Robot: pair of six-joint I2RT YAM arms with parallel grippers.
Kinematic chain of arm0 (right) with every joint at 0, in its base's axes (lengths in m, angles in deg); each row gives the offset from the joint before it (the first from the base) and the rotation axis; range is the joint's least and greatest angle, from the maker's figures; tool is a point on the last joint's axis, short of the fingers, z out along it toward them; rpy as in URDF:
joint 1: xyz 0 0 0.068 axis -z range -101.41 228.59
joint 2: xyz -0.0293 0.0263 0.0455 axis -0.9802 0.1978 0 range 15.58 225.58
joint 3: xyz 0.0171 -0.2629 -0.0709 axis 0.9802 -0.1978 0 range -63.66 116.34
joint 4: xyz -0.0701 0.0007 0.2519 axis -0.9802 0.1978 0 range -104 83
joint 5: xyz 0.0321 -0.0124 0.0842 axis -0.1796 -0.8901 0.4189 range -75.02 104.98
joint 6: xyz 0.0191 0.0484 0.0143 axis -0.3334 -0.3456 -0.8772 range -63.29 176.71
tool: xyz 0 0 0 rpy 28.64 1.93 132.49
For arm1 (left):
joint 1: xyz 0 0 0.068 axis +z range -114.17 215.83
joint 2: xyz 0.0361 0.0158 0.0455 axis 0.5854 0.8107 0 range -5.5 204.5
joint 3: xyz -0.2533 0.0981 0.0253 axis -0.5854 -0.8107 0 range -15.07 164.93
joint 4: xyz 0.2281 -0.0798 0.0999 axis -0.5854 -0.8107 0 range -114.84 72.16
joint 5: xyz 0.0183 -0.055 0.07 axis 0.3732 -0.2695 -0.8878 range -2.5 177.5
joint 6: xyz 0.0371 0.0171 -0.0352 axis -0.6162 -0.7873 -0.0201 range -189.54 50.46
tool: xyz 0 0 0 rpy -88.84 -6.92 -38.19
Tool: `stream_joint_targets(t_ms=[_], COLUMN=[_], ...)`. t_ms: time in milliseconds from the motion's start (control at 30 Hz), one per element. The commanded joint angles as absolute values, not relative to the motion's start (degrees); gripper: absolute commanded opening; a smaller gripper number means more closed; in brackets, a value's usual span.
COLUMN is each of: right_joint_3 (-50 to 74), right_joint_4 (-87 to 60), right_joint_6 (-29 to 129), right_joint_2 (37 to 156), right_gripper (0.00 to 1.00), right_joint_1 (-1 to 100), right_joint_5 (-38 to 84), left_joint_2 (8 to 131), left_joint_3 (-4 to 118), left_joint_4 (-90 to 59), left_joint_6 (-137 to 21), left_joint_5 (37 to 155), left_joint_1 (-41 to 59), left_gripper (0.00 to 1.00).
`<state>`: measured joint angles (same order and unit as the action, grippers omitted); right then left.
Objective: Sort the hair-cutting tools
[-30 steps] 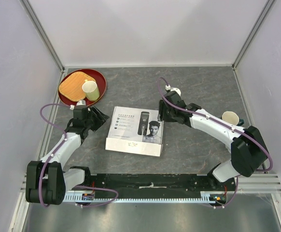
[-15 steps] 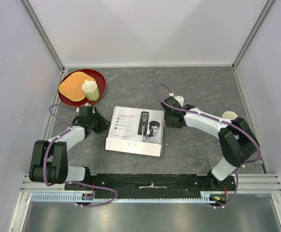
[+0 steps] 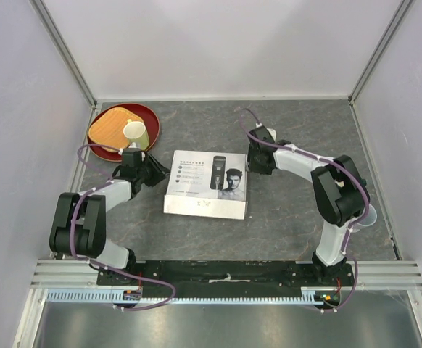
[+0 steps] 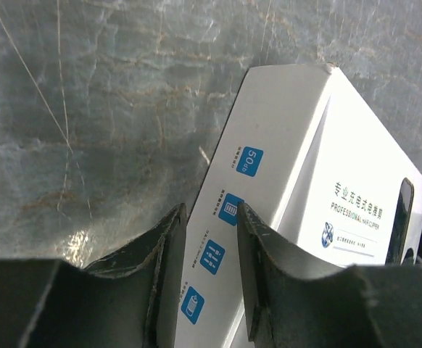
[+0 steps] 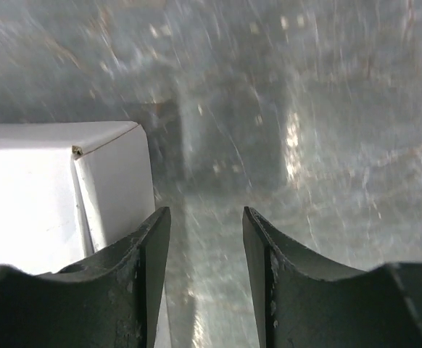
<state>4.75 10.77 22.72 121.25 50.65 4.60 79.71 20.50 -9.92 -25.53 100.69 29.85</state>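
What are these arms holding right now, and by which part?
Left fingers are both outside the side wall of the white box; actual grip cannot be told. Right fingers hold nothing.

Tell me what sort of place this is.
Probably a robot test cell: plain white panel walls, two arms bolted at a grey tabletop's edge, and staged props like a white box.

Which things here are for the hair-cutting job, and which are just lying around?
For the job: white clipper box, shut, no tools showing; left hand and right hand at its sides.
Just lying about: red plate, wooden board, cup on the plate, cup by the right arm.
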Motion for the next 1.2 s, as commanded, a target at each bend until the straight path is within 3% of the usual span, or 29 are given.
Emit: stream_joint_targets(t_ms=[0, 200, 400, 667, 700, 867, 1167], right_joint_3=[12.19, 13.16, 4.38, -10.62, -12.05, -16.37, -17.86], right_joint_4=[0.59, 7.68, 10.52, 2.53, 1.04, -0.38, -2.58], right_joint_6=[22.87, 18.06, 14.79, 17.95, 18.56, 21.55, 24.02], right_joint_2=[123.6, 121.59, 110.78, 94.45, 93.55, 91.26, 92.31], right_gripper=[0.55, 0.7, 0.78, 0.84, 0.86, 0.98, 0.98], right_joint_1=[49.76, 51.08, 53.1, 53.02, 53.02, 52.4, 50.03], right_joint_5=[9.18, -2.58, -0.94, 15.48, 21.07, 25.26, 30.43], left_joint_2=[79.75, 76.51, 66.58, 52.6, 51.2, 50.13, 51.19], left_joint_3=[24.22, 25.18, 24.22, 17.98, 16.76, 14.29, 13.67], left_joint_4=[-4.57, -17.43, -31.2, -28.66, -28.04, -26.1, -26.45], left_joint_6=[-25.86, -25.6, -24.8, -29.63, -30.42, -30.96, -31.92], left_joint_5=[106.05, 95.55, 84.34, 94.96, 98.19, 102.18, 102.8], left_joint_1=[27.57, 27.57, 27.48, 27.39, 27.39, 26.52, 22.56], left_gripper=[0.42, 0.5, 0.5, 0.72, 0.73, 0.75, 0.71])
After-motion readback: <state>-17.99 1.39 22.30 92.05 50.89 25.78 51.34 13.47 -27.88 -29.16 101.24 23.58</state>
